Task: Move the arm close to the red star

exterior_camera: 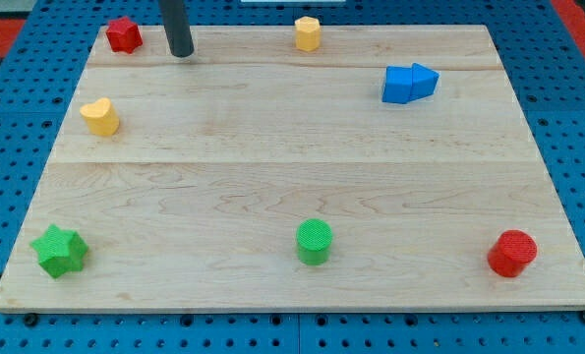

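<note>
Red star (pixel 124 34) sits at the table's (pixel 272 177) far left corner, the view's top left. My tip (pixel 182 55) rests just beside it, apart, not touching. From the tip the star lies at about 10 o'clock; a short slide that way should close the gap.

End effector: a bare rod, no jaws, holding nothing.

Rod's upper part is cut off by the view's top edge. Star's points are hard to make out at this size.

Yellow hexagonal block (pixel 308 32) at 3 o'clock of the tip, well apart.

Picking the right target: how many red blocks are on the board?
2. The red star sits at the view's top left, just left of my tip; the red cylinder at bottom right. None seems hidden.
</note>
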Motion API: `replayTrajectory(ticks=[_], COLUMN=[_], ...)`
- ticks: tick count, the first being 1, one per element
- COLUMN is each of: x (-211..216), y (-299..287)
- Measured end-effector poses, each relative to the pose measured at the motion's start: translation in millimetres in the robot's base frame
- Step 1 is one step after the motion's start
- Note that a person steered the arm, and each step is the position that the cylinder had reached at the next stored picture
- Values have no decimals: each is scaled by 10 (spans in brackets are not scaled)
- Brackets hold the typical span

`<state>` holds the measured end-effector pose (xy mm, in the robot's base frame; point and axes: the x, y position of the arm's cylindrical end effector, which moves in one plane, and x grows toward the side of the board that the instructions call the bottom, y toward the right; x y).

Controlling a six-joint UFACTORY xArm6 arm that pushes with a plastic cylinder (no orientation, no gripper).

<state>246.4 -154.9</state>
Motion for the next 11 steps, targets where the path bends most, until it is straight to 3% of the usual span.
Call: replayTrajectory(ticks=[11], x=[0], y=[-265])
